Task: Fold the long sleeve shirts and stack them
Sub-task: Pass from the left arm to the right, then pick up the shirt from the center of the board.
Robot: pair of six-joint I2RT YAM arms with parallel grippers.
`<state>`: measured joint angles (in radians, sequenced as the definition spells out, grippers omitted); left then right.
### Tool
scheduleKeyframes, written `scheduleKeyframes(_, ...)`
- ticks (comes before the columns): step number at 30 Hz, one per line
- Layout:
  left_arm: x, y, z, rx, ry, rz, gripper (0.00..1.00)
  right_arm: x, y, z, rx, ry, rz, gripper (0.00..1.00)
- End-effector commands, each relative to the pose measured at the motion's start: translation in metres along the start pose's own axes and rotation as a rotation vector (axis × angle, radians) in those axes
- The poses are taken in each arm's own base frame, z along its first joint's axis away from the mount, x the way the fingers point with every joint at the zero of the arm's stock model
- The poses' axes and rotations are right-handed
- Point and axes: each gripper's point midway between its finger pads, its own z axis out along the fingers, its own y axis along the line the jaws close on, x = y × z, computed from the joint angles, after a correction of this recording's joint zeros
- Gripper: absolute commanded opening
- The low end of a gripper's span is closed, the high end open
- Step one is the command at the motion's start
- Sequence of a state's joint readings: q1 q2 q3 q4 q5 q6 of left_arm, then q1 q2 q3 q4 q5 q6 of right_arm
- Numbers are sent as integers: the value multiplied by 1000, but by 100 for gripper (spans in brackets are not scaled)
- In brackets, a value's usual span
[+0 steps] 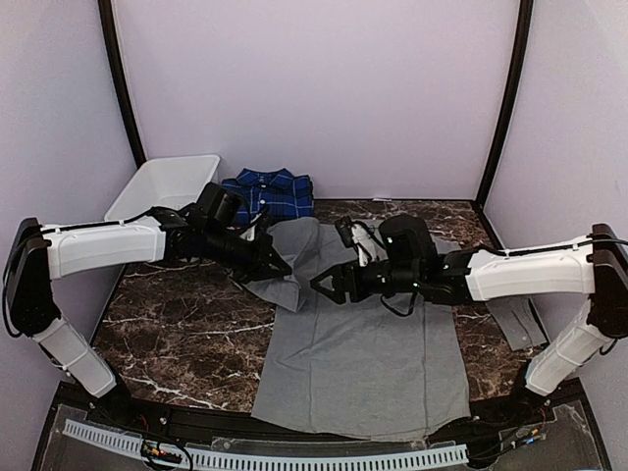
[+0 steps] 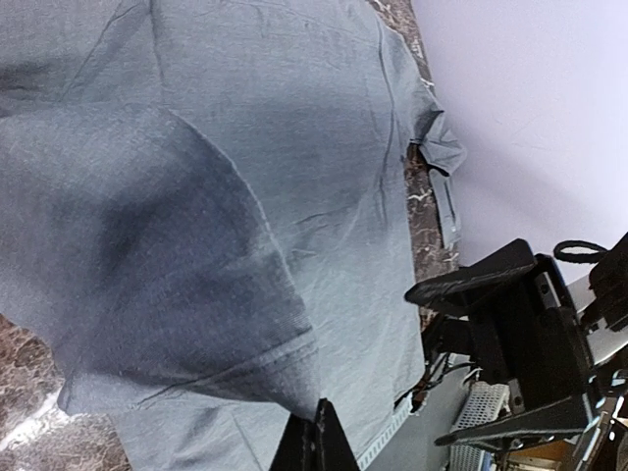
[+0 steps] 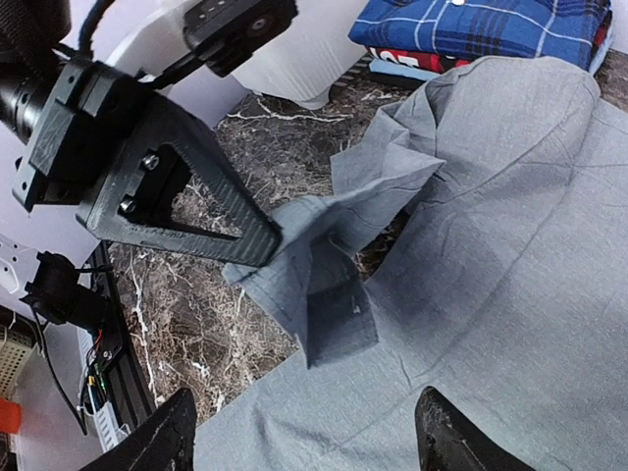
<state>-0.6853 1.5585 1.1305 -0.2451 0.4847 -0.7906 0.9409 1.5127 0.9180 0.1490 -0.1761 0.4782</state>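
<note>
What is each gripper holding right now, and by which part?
The left gripper is shut on the light grey shirt, pinching a bunched fold of what looks like its sleeve. The right gripper is open above the shirt, holding nothing.

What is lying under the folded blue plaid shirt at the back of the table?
Under the blue plaid shirt only the edge of another folded garment shows, red, white and pale blue. The rest of it is covered.

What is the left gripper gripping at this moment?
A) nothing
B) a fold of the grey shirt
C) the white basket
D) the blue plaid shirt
B: the left gripper is shut on a lifted fold of the grey shirt, while the plaid shirt lies folded at the back.
</note>
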Motion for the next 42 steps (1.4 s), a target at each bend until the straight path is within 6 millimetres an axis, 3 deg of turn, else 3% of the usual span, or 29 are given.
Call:
scheduleKeyframes(1, -4, -25, 0, 162, 34, -22, 0, -10, 21, 9, -48, -60, -118, 74)
scheduleKeyframes(10, -10, -34, -1, 215, 45, -23, 0, -22, 10, 40, 56, -73, -197, 73)
scheduleKeyframes(15, -11, -35, 0, 222, 54, -19, 0, -29, 11, 48, 54, -88, -209, 65)
scheduleKeyframes(19, -12, -36, 0, 227, 54, -18, 0, -29, 13, 53, 42, -82, -210, 48)
scheduleKeyframes(26, -17, -39, -7, 227, 26, -8, 0, -30, 7, 54, 80, -69, -203, 0)
scheduleKeyframes(28, -18, -38, -9, 219, 18, -3, 6, -33, 4, 52, 100, -69, -201, 0)
scheduleKeyframes(33, -15, -32, -19, 168, -14, 22, 41, -38, -16, 49, 162, -46, -148, 0)
scheduleKeyframes(35, -12, -27, -25, 141, -27, 28, 47, -41, -30, 46, 201, -43, -124, 0)
scheduleKeyframes(39, 6, -15, -36, 110, -25, 19, 50, -59, -53, 34, 234, -62, -81, 0)
scheduleKeyframes(42, 32, 16, -35, 21, 8, -12, 50, -70, -57, 30, 237, -58, -83, 0)
